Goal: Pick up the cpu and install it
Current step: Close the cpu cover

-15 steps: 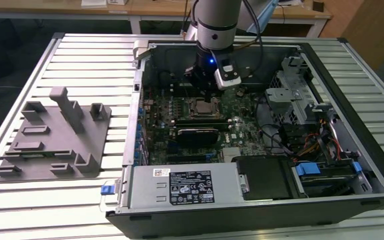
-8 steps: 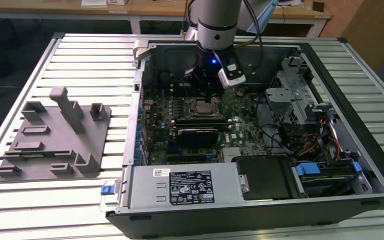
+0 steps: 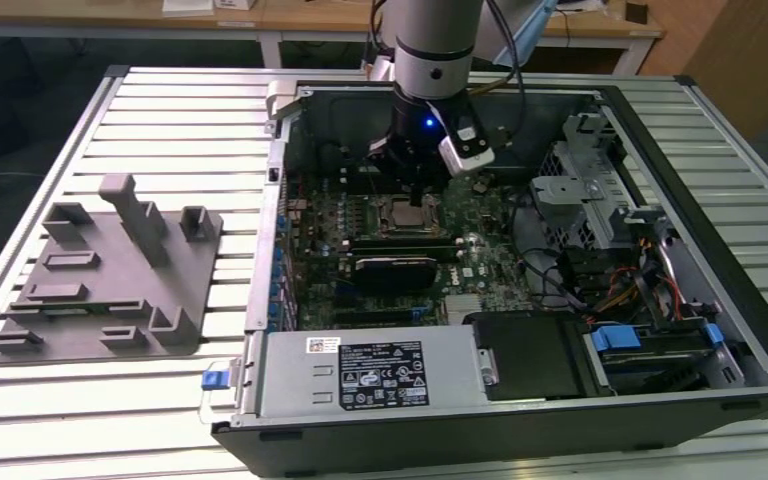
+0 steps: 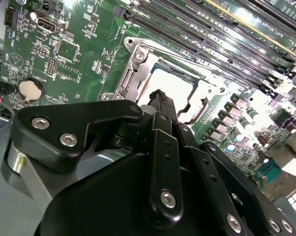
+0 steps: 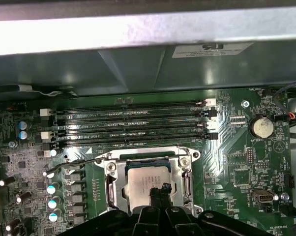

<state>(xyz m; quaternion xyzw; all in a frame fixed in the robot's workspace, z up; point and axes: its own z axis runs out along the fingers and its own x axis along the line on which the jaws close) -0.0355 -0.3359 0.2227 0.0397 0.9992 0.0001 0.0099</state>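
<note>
The cpu (image 5: pixel 140 183) lies flat in the square socket (image 5: pixel 110 184) on the green motherboard (image 5: pixel 236 162), its silvery top facing up and the metal frame around all of its edges; in the second wrist view it shows as a bright patch (image 4: pixel 171 84) inside that frame. The tool (image 5: pixel 160 192) stands straight over it with its tips pressed together, narrower than the chip and set on or just above the metal top near one edge; whether they touch cannot be told. Just beside the socket run four long memory slots (image 5: pixel 133 123), and a round coin battery (image 5: pixel 261 127) sits further along the board. In the exterior view the arm reaches down into an open computer case (image 3: pixel 267 250) lying on a slatted table (image 3: pixel 157 110). A grey tray (image 3: pixel 91 300) with upright posts rests on the table, well apart, at the exterior view's left.
</note>
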